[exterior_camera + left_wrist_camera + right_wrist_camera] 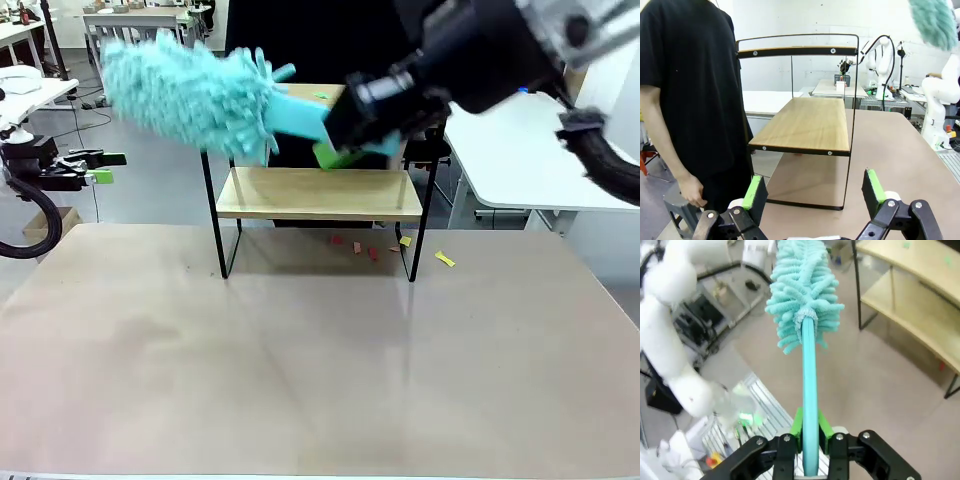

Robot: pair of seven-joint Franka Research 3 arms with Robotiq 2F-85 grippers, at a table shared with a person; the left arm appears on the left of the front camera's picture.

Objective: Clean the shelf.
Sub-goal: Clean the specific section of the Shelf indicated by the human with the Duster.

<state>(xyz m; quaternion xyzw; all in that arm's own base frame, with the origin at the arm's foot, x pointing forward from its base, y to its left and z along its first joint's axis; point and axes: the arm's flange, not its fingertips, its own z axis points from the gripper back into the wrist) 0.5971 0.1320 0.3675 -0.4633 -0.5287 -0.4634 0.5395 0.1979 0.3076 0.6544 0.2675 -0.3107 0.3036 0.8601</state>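
The shelf (805, 125) has pale wooden boards, smooth and matt with a fine grain, set in a thin black metal frame (855, 100) with a satin finish. The duster (805, 295) has a shaggy head of soft teal cloth strands and a smooth teal plastic handle (809, 390). The table (300, 350) is matt beige with a faint sheen. The left tool (815, 192) and the right tool (810, 426) are hard, black and slightly glossy, with matt green pads (754, 192).

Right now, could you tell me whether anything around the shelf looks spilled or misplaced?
Yes: red and yellow scraps lie scattered on the table by the right end of the shelf; green bits sit on its top board.
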